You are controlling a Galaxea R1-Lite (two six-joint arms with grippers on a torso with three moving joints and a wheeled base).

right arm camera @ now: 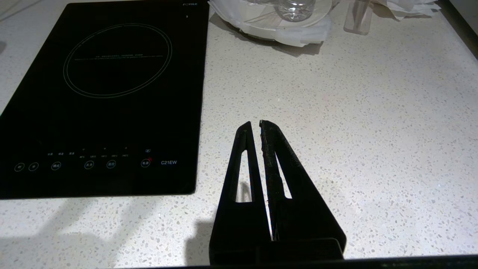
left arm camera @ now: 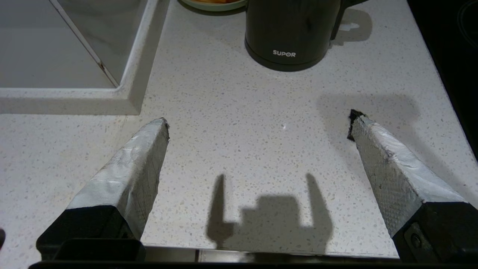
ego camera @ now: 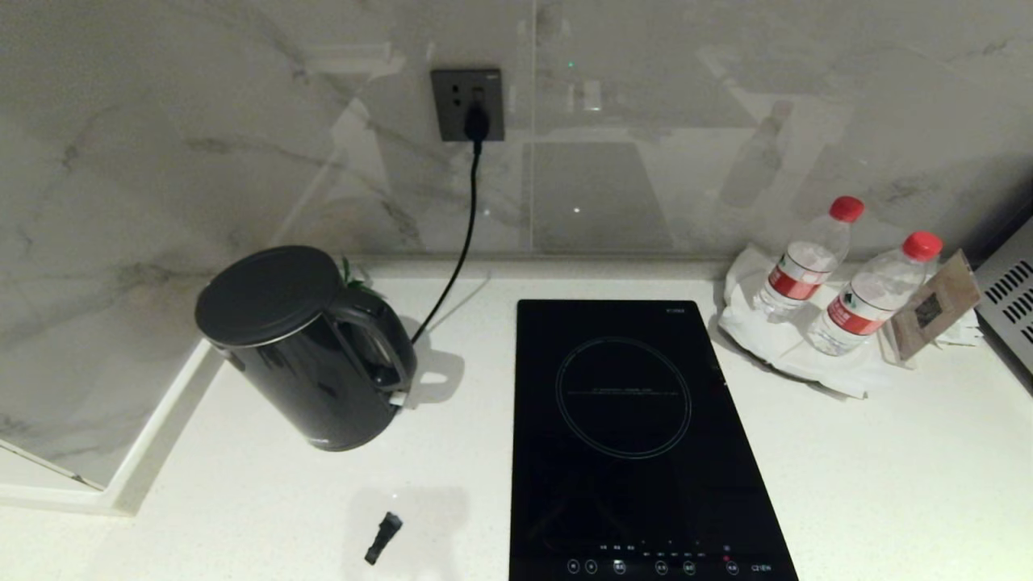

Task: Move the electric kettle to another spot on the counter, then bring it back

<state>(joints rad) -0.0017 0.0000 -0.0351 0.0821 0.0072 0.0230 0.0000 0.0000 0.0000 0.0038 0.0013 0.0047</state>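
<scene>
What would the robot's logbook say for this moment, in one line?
electric kettle: upright on counter, untouched | left gripper: open, empty, short of kettle | right gripper: shut, empty, beside induction hob

Glossy black kettle [ego camera: 311, 351] with white lettering; white, finely speckled counter [ego camera: 888, 484]; black hob [ego camera: 637, 436]; red-capped bottles [ego camera: 807, 262]; grey-veined marble wall [ego camera: 161, 145]; green, perhaps leaves, behind the kettle.

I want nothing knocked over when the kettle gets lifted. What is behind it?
Behind the kettle, green leaves peek out, and the left wrist view shows a pale dish rim. The kettle covers the rest.
</scene>
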